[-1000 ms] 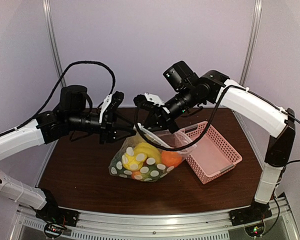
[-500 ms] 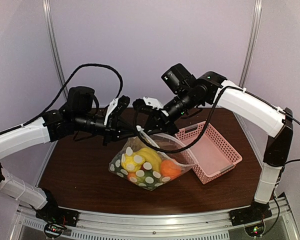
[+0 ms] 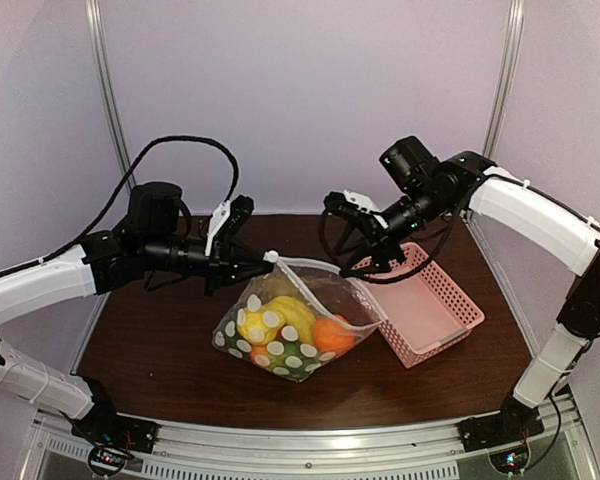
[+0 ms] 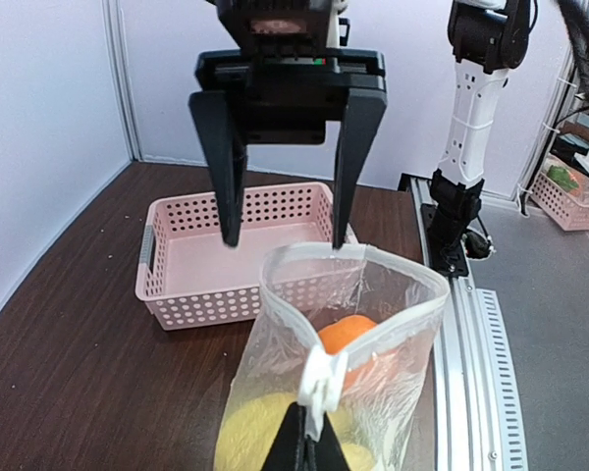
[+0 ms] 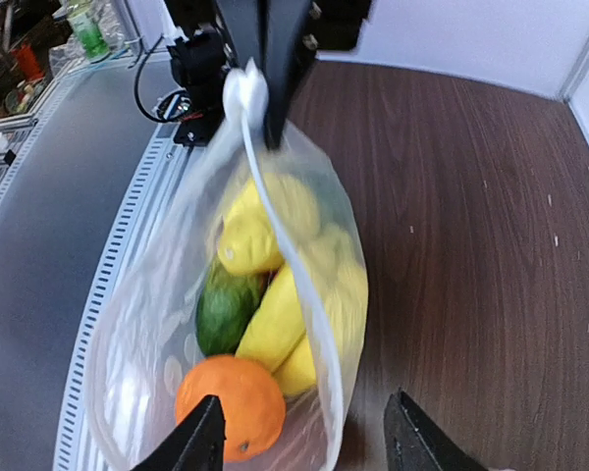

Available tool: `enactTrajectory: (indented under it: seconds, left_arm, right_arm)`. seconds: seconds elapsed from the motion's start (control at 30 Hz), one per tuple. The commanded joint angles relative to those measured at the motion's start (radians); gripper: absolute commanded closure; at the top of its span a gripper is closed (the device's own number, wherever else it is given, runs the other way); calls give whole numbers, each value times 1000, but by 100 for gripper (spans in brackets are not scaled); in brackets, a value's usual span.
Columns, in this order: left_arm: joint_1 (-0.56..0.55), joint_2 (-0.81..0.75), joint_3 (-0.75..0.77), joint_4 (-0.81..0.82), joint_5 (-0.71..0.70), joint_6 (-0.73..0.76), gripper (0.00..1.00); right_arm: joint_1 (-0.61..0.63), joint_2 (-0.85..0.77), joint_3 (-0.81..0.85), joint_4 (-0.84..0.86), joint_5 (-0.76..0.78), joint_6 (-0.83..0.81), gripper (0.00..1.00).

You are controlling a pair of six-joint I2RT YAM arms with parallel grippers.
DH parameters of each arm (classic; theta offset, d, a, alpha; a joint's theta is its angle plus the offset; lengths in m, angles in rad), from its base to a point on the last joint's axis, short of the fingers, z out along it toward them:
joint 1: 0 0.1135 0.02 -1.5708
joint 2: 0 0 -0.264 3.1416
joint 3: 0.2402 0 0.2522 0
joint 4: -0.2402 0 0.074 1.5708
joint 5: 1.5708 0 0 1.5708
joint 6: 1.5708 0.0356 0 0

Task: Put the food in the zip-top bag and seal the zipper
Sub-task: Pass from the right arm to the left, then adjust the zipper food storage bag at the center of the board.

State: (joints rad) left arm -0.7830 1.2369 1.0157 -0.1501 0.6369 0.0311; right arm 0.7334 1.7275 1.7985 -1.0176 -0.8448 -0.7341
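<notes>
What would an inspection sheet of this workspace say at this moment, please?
Surface: brown wooden table, no spills seen.
Job's things: zip-top bag held up at one end by its zipper, mouth open; orange ball, bananas, lemon and green vegetable inside.
Clutter: pink basket, nothing in it, beside the bag.
Grippers: left gripper shut on the zipper's white tab; right gripper open, apart from the bag.
Cables: black cable loops above the left arm; second cable droops under the right wrist.
Surroundings: lilac walls behind the table.
</notes>
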Motion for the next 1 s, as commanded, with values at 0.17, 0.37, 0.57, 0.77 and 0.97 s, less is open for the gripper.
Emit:
enactTrajectory:
  seconds: [0.17,0.37,0.57,0.77,0.97]
  left_arm:
    - [-5,-50,-68,115,-104,-78,100]
    - [-5,-69,-76,127,-122,-82,100]
    - [-5,-85,-77,119,-141,-89,100]
    - [-5,-91,-81,119,-144,-94,100]
    - [-5,-99,-95,125,-157,-103,100]
  right_arm:
    - [-210,-324,-466,106,32,75,35]
    - [-216,-342,-595,119,39,19,33]
    - [-203,-312,-640,166,33,34,37]
    - [-160,-302,-640,228,31,73,42]
    - [-154,-245,-600,238,21,90,51]
